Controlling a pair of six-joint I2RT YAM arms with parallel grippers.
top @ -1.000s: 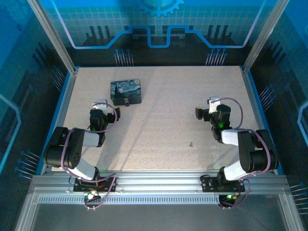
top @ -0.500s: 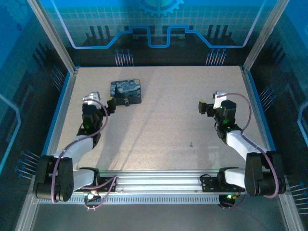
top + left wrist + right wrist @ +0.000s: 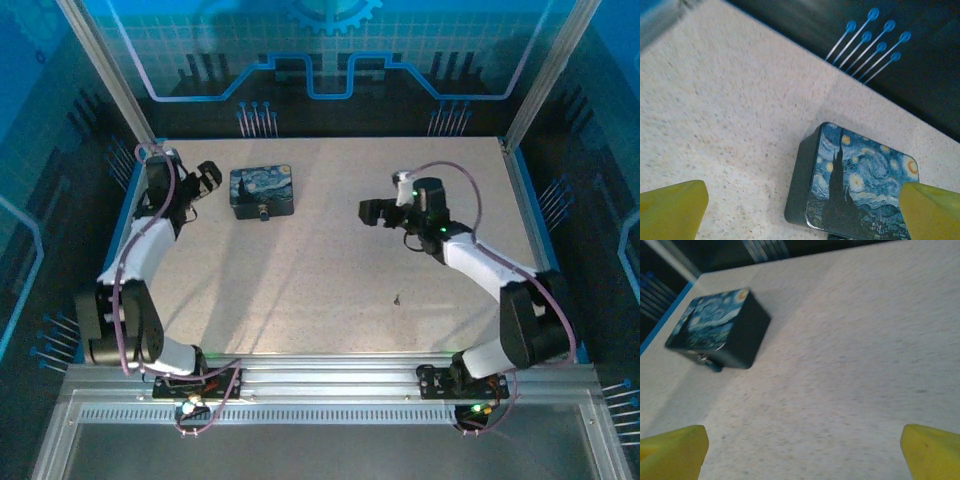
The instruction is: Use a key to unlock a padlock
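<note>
Speckled beige counter (image 3: 330, 260) carries everything, and none of the task looks done yet. The key (image 3: 397, 298), a thin dark sliver, lies loose on the bare surface toward the near right, well apart from both claws. The padlock (image 3: 263, 212) sits at the near edge of the starry-night box (image 3: 262, 188), on the far left part of the counter. Whether its shackle is closed is too small to tell, though nothing suggests it has been opened. The left claw (image 3: 205, 180) hovers just beside the box's left side, released, its yellow fingertips (image 3: 672, 207) spread wide with nothing between them. The right claw (image 3: 372, 212) hangs over the middle of the counter, facing the box, likewise released and empty, fingertips (image 3: 935, 452) far apart. By my reading the whole job is ahead: pick up the key, steady the padlock, insert the key, turn it. The key is nearer the right arm, so that pickup seems the likely first step
</note>
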